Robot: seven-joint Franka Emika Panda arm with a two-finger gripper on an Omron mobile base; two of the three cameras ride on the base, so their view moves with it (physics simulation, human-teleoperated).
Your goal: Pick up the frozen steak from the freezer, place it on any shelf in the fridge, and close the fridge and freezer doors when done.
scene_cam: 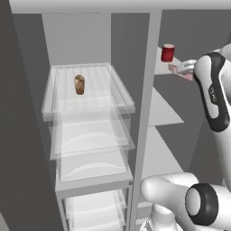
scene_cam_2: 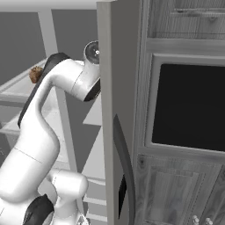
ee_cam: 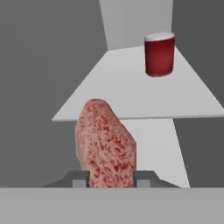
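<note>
The frozen steak (ee_cam: pixel 107 144), a pinkish-red mottled chunk, stands between my two finger tips, and my gripper (ee_cam: pixel 111 179) is shut on it. It is held at the front edge of a grey freezer shelf (ee_cam: pixel 127 96). In the left base view my gripper (scene_cam: pixel 182 68) reaches into the freezer (scene_cam: pixel 164 113) at upper right, and a bit of pink steak (scene_cam: pixel 173 68) shows by the hand. The fridge (scene_cam: pixel 90 135) with its clear glass shelf (scene_cam: pixel 122 88) is on the left. The freezer door (scene_cam_2: pixel 118 88) stands open beside my arm.
A red can (ee_cam: pixel 159 54) stands farther back on the same grey shelf, also the red can (scene_cam: pixel 168 53). A brown lump (scene_cam: pixel 80 84) sits on the top clear shelf. A grey divider post (scene_cam: pixel 146 113) separates the compartments. Wooden cabinets and a dark oven panel (scene_cam_2: pixel 189 105) lie right of the door.
</note>
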